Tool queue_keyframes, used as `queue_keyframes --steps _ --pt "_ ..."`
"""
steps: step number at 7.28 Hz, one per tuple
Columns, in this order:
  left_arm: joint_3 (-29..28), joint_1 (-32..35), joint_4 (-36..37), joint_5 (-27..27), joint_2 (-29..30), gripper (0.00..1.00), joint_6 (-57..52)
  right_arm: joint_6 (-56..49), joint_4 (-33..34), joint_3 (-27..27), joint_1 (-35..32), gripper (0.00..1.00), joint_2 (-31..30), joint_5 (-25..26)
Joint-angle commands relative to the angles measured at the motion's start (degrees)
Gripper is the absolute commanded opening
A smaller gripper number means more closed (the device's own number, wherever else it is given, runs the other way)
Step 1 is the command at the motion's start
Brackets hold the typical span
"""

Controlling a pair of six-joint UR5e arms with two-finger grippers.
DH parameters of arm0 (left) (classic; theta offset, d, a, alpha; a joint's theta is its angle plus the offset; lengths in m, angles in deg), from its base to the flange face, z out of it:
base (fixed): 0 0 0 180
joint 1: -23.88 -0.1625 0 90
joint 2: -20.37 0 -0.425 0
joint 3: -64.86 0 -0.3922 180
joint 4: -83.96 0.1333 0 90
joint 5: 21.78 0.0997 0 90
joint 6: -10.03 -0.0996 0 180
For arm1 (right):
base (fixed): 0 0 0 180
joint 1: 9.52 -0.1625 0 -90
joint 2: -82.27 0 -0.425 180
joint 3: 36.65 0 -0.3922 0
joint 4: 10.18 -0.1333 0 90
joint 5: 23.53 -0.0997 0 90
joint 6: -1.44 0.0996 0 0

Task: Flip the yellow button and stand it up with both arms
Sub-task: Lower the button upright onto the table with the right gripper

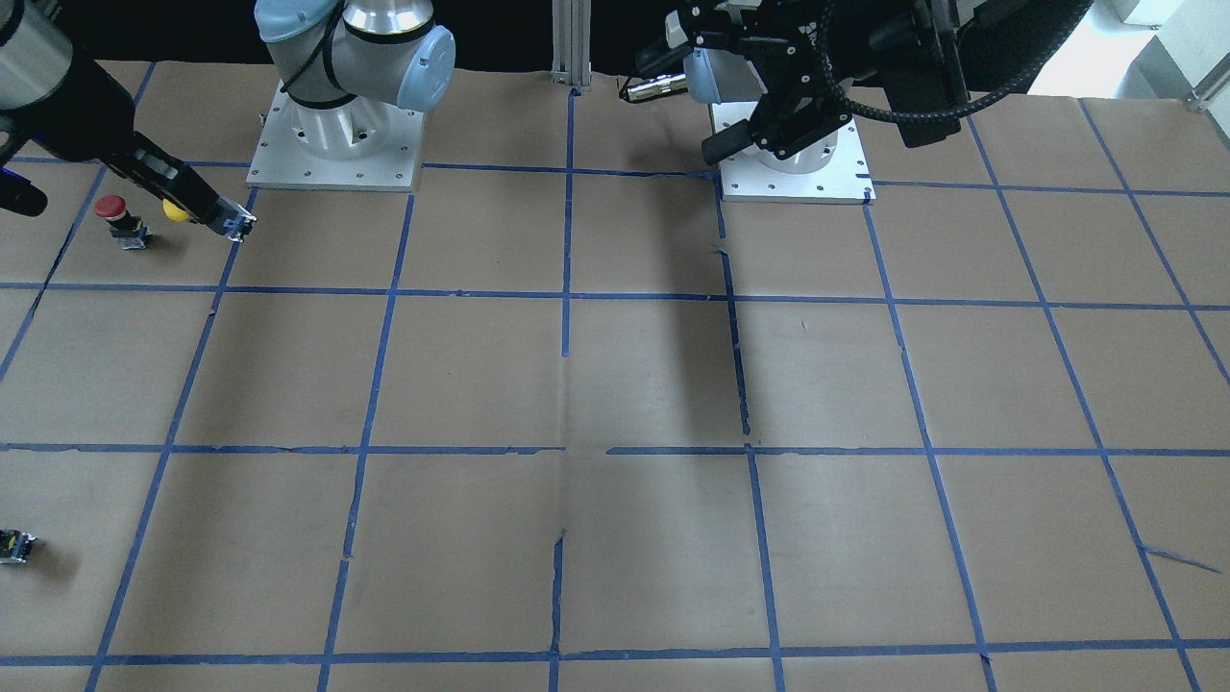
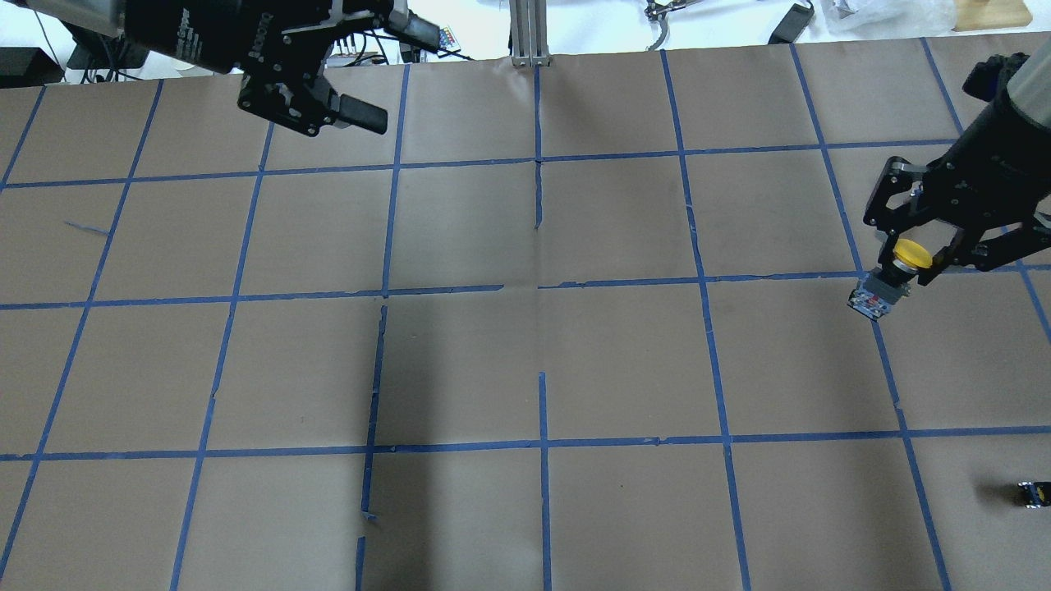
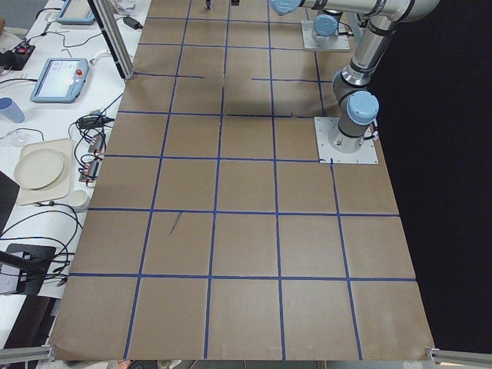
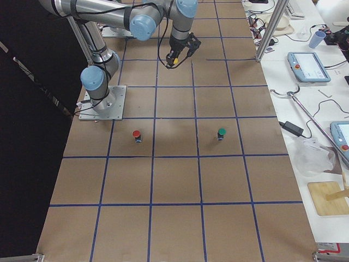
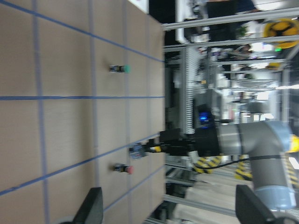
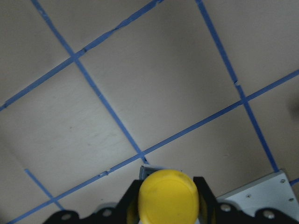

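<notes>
My right gripper (image 2: 907, 264) is shut on the yellow button's cap (image 2: 911, 252). The grey and black body (image 2: 872, 300) sticks out past the fingertips, tilted, over the table's right side. In the front view the same gripper (image 1: 183, 204) holds the yellow cap (image 1: 175, 210) at the far left. The right wrist view shows the cap (image 6: 168, 196) between both fingers (image 6: 204, 193). My left gripper (image 2: 361, 103) is open and empty, raised well away from its base at the back left. Its fingers (image 5: 92, 209) stand wide apart in the left wrist view.
A red-capped button (image 1: 115, 217) stands just beside the held button, and it also shows in the right side view (image 4: 136, 135). A green-capped button (image 4: 221, 133) stands further out. Its cap is cut off by the edge of the front view. Blue tape lines grid the brown paper.
</notes>
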State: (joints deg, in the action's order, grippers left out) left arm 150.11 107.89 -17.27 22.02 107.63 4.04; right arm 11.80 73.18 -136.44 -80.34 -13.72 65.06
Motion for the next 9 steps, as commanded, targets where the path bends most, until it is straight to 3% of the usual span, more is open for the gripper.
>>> queue_keyframes --steps 1,2,4,6,8,9 --pt "-0.7 -0.2 0.4 21.7 0.2 1.00 0.1 -9.7 13.8 -8.2 2.6 0.25 0.2 9.6" --pt "-0.8 -0.1 0.6 33.1 0.7 1.00 0.1 -13.4 18.4 -11.4 5.7 0.26 0.1 9.1" --pt "-1.3 1.1 0.6 46.2 0.2 1.00 1.6 -21.1 25.5 -16.1 9.1 0.25 0.1 8.5" --pt "-0.4 3.3 1.6 48.4 1.1 1.00 2.5 -27.4 32.9 -20.1 10.8 0.22 0.2 8.3" --pt "0.3 3.6 1.5 48.9 0.8 1.00 1.8 -36.0 36.2 -21.5 15.2 0.22 1.3 -2.1" --pt "-0.1 3.8 2.1 48.1 1.2 1.00 1.5 -40.6 40.4 -21.6 15.9 0.22 2.7 -2.4"
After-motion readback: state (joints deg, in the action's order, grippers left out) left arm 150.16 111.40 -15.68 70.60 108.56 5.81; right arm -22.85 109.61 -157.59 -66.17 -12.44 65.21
